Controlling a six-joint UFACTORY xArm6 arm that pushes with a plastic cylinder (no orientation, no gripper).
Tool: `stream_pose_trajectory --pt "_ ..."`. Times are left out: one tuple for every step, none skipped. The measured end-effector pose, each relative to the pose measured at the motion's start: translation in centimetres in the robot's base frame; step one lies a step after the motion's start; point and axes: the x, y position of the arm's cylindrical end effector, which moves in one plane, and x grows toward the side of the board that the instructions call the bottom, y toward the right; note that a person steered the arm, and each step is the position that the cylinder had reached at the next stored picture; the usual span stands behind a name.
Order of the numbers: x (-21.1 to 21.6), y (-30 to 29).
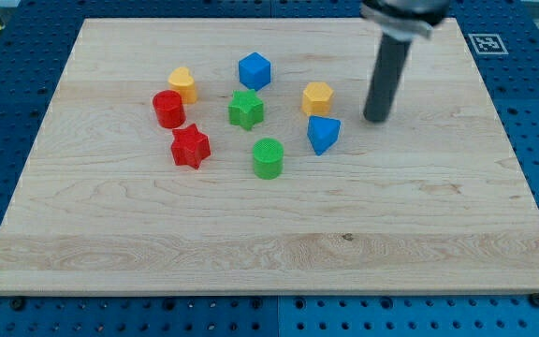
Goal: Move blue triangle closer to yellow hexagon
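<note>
Blue triangle [323, 134] just below yellow hexagon [317, 97]; tool tip [376, 119], a bare rod holding nothing, right of both, toward desk's [251, 243] top-right corner.

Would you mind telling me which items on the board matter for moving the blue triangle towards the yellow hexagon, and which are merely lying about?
Part of the job:
blue triangle
yellow hexagon
my tip, to the triangle's right, apart from it

Lying about:
blue cube
green star
green cylinder
red star
red cylinder
yellow heart
</note>
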Motion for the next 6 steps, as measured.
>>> stream_pose_trajectory --pt "2.7 -4.0" --pt "5.7 -5.8" --pt "6.8 -6.0" --pt "3.0 -7.5" --pt "0.4 -11.6" --pt "-0.8 -16.1"
